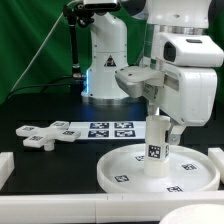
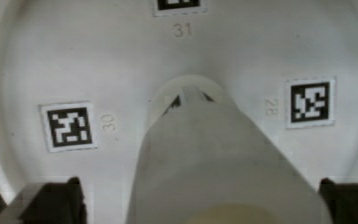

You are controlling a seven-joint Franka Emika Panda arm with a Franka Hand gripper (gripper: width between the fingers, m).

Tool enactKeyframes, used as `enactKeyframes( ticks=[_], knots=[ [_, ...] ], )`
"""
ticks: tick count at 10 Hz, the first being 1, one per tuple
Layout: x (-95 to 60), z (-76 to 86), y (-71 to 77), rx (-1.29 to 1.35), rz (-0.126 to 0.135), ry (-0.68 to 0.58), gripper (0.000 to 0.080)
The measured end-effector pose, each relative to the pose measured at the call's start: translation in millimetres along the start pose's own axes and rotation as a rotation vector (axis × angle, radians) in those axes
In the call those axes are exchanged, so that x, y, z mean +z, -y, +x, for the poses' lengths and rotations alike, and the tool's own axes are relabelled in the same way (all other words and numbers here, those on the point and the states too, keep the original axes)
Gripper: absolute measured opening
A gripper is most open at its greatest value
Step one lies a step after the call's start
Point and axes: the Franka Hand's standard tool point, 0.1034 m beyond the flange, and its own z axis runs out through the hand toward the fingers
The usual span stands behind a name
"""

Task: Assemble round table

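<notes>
The large rimmed round disc [image 1: 120, 176] lies flat on the black table at the exterior view's right. The short thick cylinder leg [image 1: 157, 150] stands upright at its middle. My gripper [image 1: 160, 122] is right over the leg's top, fingers down either side. In the wrist view the leg [image 2: 202, 140] runs up the middle over the disc [image 2: 51, 70]. My gripper [image 2: 197, 203] is open, and only the left dark fingertip stands apart from the leg with a clear gap showing. The cross-shaped foot piece [image 1: 40, 138] lies on the table at the exterior view's left.
The marker board [image 1: 105, 129] lies behind the disc, next to the foot piece. A white rail [image 1: 70, 206] runs along the table's front edge, with a white block [image 1: 5, 165] at the left. The arm's base [image 1: 105, 65] stands at the back.
</notes>
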Motion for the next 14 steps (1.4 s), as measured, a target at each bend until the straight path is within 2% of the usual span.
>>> enactKeyframes(
  ticks=[2,3,4,5,8,14],
  knots=[
    [0.5,-2.3,0.8,-0.011,0.002,0.0,0.0649],
    [0.6,-2.4,0.8,-0.01,0.002,0.0,0.0515],
    [0.6,-2.5,0.9,-0.009,0.002,0.0,0.0515],
    [0.6,-2.6,0.9,0.008,0.002,0.0,0.0402],
    [0.6,-2.5,0.9,0.066,0.003,-0.001,0.0404],
    [1.3,0.1,2.4,0.703,0.009,-0.001,0.0406]
  ],
)
